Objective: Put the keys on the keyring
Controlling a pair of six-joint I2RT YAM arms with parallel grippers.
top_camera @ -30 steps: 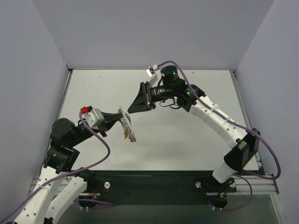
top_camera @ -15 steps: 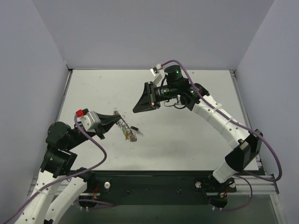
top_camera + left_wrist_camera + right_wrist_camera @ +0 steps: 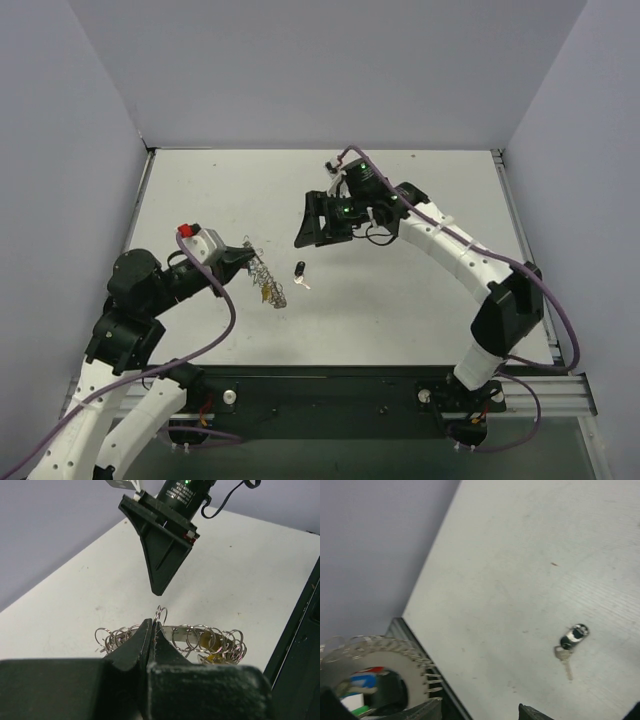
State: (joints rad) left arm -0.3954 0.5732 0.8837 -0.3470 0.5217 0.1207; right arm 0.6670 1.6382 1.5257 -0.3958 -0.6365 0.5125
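Note:
My left gripper (image 3: 248, 254) is shut on the rim of the keyring (image 3: 268, 279), a silvery band hung with several small wire loops, and holds it well above the table. In the left wrist view the fingers (image 3: 150, 635) pinch the keyring (image 3: 200, 636), and a yellow-headed key (image 3: 212, 648) hangs on it. A small key (image 3: 300, 270) with a dark head and silver blade lies loose on the table right of the ring, also visible in the right wrist view (image 3: 572, 639). My right gripper (image 3: 306, 236) hovers open above it, empty (image 3: 480, 712).
Grey walls close in the white table (image 3: 420, 300) on three sides. A black rail (image 3: 330, 385) with both arm bases runs along the near edge. The right wrist view shows the keyring (image 3: 395, 652) at lower left.
My right gripper was shut close to the ring, then drew back and opened. The dark-headed key now lies on the table. My left gripper shifted slightly with the keyring.

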